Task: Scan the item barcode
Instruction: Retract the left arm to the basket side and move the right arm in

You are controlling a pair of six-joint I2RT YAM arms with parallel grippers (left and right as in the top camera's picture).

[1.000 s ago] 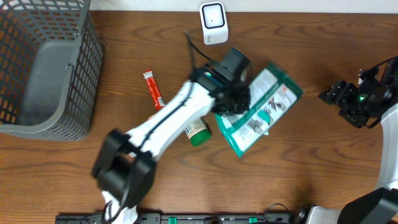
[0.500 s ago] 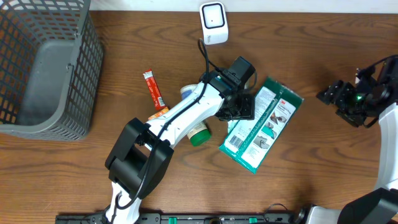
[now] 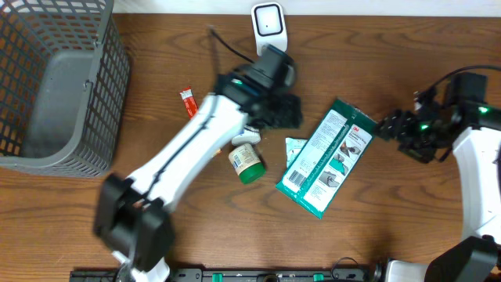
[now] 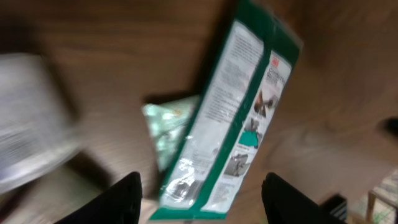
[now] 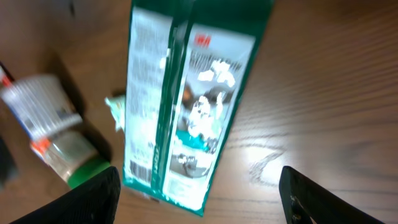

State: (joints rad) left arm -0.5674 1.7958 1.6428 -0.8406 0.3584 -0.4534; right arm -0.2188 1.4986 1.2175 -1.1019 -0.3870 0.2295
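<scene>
The green packet (image 3: 327,166) is seen lying flat on the table (image 3: 391,235), a little toward the right edge from the middle, with its printed side turned up and nothing gripping it. A barcode (image 3: 293,178) is shown on the end nearer the front edge. A pale packet (image 3: 293,147) is partly tucked beneath its left side, and a bottle (image 3: 247,161) with a green cap is laid near that. The scanner (image 3: 268,28) is stood at the middle of the back edge, well apart from the green packet.

The left gripper (image 3: 290,111) is held between the scanner and the green packet, its jaws parted and nothing caught between them. In the left wrist view the green packet is seen, blurred, beyond the fingers (image 4: 121,199). The right gripper (image 3: 385,125) is placed near the packet's back-right end, its jaws spread wide and likewise empty.

The step in hand is judged to be the pick-up, since the barcode is not presented to the scanner. For the next move, one gripper would need to be lowered over an end or a long edge of the green packet and closed there without the barcode being covered. The packet would then be lifted and its barcode turned toward the scanner. Care is called for, as a thin, flat packet is hard to get under and the pale packet may be dragged along.
</scene>
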